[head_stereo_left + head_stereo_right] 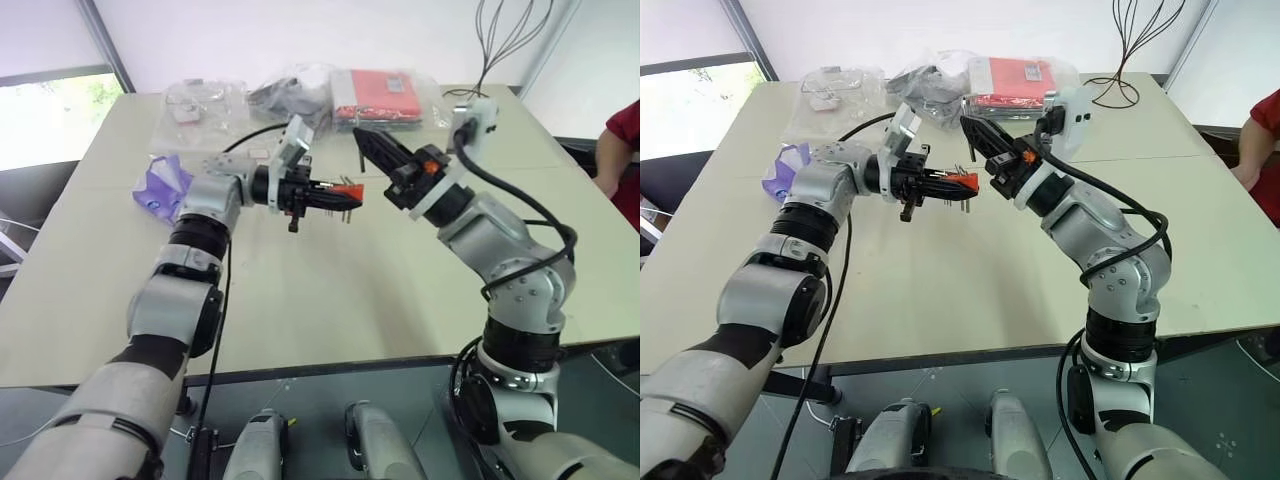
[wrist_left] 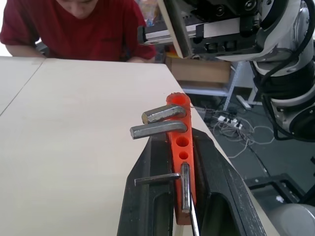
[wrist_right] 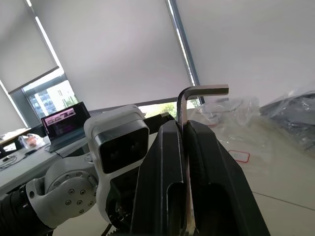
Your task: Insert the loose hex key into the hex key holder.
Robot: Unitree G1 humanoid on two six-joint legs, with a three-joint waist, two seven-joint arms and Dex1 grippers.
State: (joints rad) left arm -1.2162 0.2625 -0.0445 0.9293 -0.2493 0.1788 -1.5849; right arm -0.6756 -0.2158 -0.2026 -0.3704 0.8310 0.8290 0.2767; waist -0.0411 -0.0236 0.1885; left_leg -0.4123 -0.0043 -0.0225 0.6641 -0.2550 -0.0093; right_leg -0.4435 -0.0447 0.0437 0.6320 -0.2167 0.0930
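Held up over the middle of the pale table point(image 1: 300, 320), well clear of its top: hex key holder point(image 1: 347, 189), pinched between the 2 black fingers of the left gripper point(image 1: 335, 196), long axis running level and pointing right toward the other arm. Just to the right and slightly farther, right gripper point(image 1: 975, 135) clamped tight on the loose hex key point(image 3: 185, 128), long leg lying along the fingers, short bent leg sticking out sideways past the tips. Holder and key near each other but apart, not yet lined up; probably calls for turning the key's straight end toward an empty hole. Holder: smooth orange-red plastic, with 2 round open sockets point(image 2: 182, 147) in a row between 5 seated keys. Loose key: thin, hard, dull grey steel, L-shaped.
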